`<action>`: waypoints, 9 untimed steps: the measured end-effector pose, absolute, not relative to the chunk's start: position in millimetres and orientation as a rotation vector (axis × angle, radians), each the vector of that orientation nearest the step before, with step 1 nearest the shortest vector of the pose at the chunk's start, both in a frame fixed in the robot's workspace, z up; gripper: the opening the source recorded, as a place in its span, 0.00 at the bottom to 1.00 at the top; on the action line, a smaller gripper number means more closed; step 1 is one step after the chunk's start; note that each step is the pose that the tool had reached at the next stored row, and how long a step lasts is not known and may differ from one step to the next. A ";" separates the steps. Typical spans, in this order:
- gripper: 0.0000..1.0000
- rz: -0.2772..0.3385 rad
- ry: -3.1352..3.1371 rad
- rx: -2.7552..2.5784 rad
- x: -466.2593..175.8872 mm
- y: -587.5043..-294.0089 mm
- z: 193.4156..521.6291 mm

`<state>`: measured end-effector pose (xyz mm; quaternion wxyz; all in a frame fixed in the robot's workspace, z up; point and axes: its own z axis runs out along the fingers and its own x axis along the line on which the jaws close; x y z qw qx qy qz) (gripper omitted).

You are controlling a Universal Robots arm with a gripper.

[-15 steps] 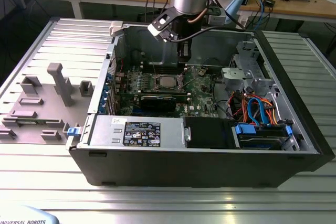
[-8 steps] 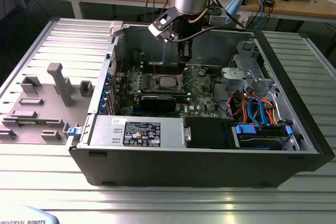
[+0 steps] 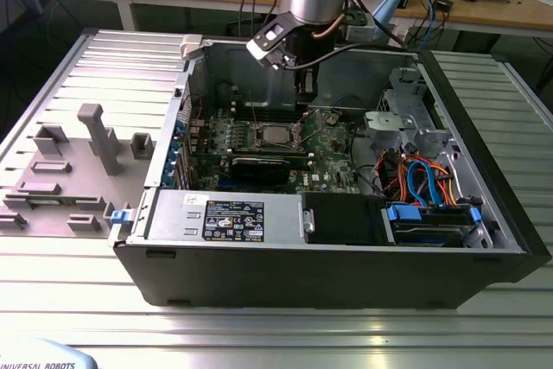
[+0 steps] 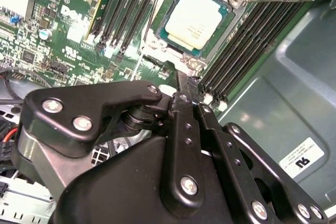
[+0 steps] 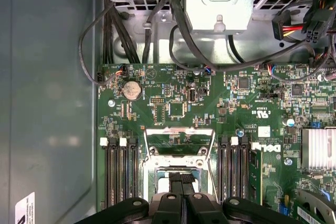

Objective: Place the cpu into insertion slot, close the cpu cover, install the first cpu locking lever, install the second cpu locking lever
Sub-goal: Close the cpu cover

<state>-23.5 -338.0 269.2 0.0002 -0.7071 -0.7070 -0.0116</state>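
Gripper (image 4: 184,78) hangs over the seated cpu (image 4: 193,17), cover not yet down.

From my remote desk, the fingers look pressed together with nothing between them, though the linkage hides part of the tips. The cpu lies flat in the insertion slot (image 4: 220,35); in the exterior view the gripper sits at about one o'clock of it. The first wrist view gives me the cpu cover (image 5: 179,129) standing open; the second wrist view gives the chip's face. I'd press the cover's free edge slowly, clear of the chip.
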 end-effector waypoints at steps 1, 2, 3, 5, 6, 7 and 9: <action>0.11 -0.037 -2.221 -2.221 -22.3 -338.0 269.2; 0.11 -0.036 -2.221 -2.221 -21.7 -338.0 269.2; 0.11 -0.036 -2.221 -2.221 -21.3 -338.0 269.2; 0.11 -0.037 -2.221 -2.221 -21.1 -337.9 269.2; 0.11 -0.037 -2.221 -2.221 -20.9 -337.9 269.2; 0.11 -0.037 -2.221 -2.221 -20.3 -337.8 269.2; 0.11 -0.037 -2.221 -2.221 -20.0 -337.7 269.2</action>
